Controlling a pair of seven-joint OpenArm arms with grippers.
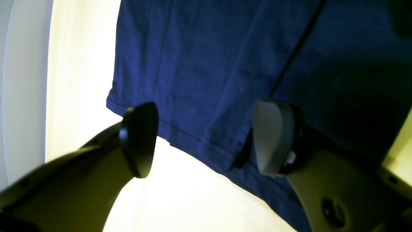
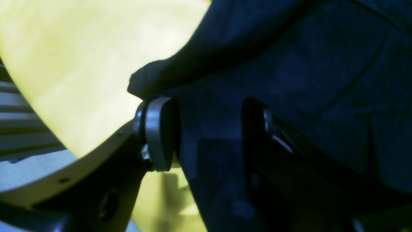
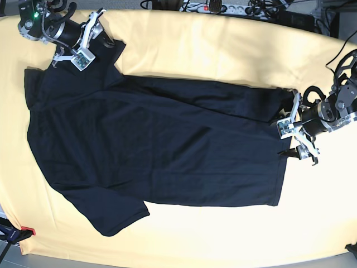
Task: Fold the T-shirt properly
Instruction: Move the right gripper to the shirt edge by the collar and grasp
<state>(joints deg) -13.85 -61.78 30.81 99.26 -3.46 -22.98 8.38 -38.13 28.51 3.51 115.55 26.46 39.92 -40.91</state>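
Observation:
The black T-shirt (image 3: 156, 139) lies spread flat on the yellow table (image 3: 223, 50), collar end to the left and hem to the right. My left gripper (image 3: 292, 139) is at the hem's far right edge. In the left wrist view it (image 1: 206, 140) is open, with the stitched hem (image 1: 193, 141) lying between the wide-apart fingers. My right gripper (image 3: 107, 40) is at the shirt's top left sleeve. In the right wrist view it (image 2: 209, 132) has its fingers apart, with dark fabric (image 2: 289, 64) filling the gap and a fold bunched above the left pad (image 2: 157, 133).
Cables and a power strip (image 3: 223, 6) lie along the table's back edge. A red-tipped object (image 3: 25, 230) sits at the front left corner. Bare yellow table surrounds the shirt at the front and back right.

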